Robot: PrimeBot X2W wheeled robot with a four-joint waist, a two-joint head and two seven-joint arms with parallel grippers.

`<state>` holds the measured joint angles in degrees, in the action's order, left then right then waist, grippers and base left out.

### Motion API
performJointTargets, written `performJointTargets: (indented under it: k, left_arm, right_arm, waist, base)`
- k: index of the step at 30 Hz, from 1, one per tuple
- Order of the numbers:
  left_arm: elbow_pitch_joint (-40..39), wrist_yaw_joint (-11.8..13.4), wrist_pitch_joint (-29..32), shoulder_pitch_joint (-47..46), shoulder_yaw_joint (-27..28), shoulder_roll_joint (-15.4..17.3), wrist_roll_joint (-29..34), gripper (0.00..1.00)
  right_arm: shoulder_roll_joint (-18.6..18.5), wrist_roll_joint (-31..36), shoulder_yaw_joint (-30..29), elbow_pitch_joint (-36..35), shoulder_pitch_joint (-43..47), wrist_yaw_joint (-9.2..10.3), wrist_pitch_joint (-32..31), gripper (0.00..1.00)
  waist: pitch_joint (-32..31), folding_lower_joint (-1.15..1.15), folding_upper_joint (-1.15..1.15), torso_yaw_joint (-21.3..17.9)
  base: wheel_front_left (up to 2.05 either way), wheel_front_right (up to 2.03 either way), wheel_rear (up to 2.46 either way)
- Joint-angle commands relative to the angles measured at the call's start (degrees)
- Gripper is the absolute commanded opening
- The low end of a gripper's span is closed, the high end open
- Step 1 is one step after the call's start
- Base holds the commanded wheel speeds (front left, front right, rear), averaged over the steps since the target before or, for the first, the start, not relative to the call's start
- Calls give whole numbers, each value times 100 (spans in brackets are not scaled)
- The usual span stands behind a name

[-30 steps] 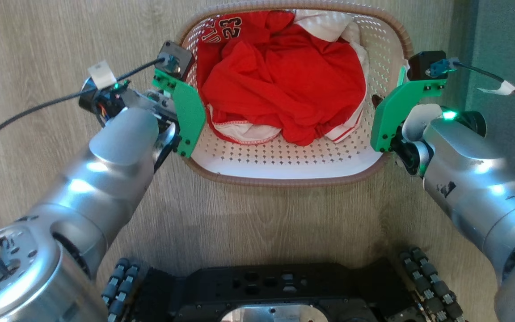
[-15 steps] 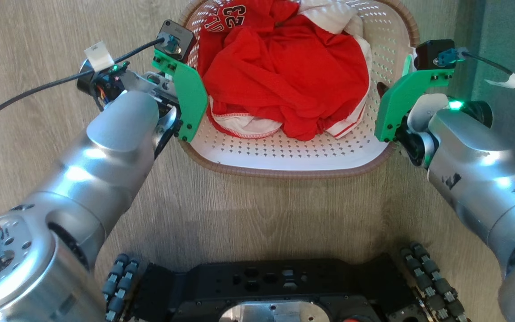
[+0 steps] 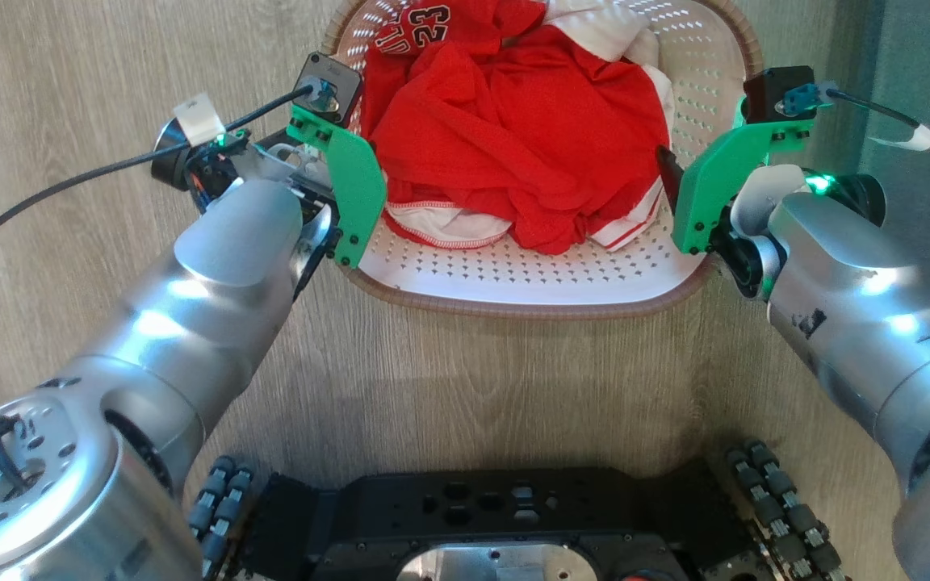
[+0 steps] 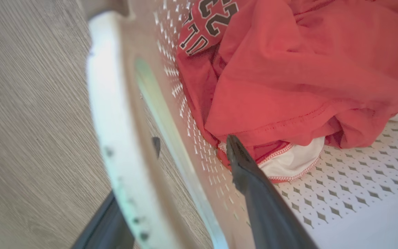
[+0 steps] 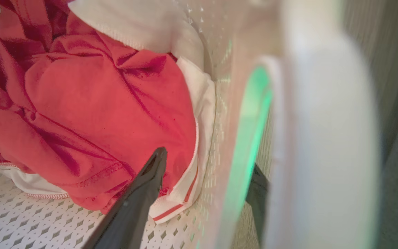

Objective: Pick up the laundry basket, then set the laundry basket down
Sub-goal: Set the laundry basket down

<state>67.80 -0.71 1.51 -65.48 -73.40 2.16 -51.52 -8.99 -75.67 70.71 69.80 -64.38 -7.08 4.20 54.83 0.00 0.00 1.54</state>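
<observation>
Grip is open on both sides. We have the laundry basket (image 3: 529, 308) right in front of us over the wood floor (image 3: 473, 387), heaped with red and white clothes (image 3: 513, 137). Our left hand (image 4: 192, 145) straddles the left side wall, one finger inside by the clothes and the other outside, open around the wall at the handle. Our right hand (image 5: 207, 162) does the same on the opposite wall. Whether the base touches the floor or hangs just off it, we cannot tell from up here. We read this as the set-down step, with the pick-up done. The next move calls for both arms rising together at one pace, rim level so the load does not slide, and a firm squeeze, because thin perforated plastic could flex and slip out.
</observation>
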Motion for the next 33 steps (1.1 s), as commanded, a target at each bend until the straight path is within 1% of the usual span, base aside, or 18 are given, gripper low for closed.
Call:
performJointTargets:
  k: [1,6,16,17,21,27,33]
  left_arm:
    - [-20,33,-13,72,44,72,-56,100]
    - [24,60,-40,162,36,72,-87,100]
    - [85,131,104,552,21,72,-123,100]
    - [85,131,104,552,21,72,-123,100]
    - [102,164,40,769,20,72,-181,100]
    - [136,96,-154,1227,21,72,-322,100]
    - [154,-56,-704,1683,37,72,-394,100]
  right_arm:
    - [46,-3,37,31,295,-41,47,100]
    - [62,-11,53,71,341,-41,24,100]
    - [64,28,100,211,584,-41,-20,100]
    - [64,28,100,211,584,-41,-20,100]
    - [93,-45,76,250,762,-41,-43,100]
    - [133,-245,-40,328,1192,-41,-108,100]
    - [133,-346,-117,221,1537,-41,222,100]
  waist:
    - [-15,0,0,1]
    - [-142,0,0,3]
    - [-859,0,0,14]
    - [-859,0,0,14]
    - [-1306,0,0,7]
    - [-2159,0,0,-17]
    - [-3045,0,0,-5]
  base:
    - [0,0,0]
    - [0,0,0]
    - [0,0,0]
    - [0,0,0]
    - [0,0,0]
    - [0,0,0]
    - [0,0,0]
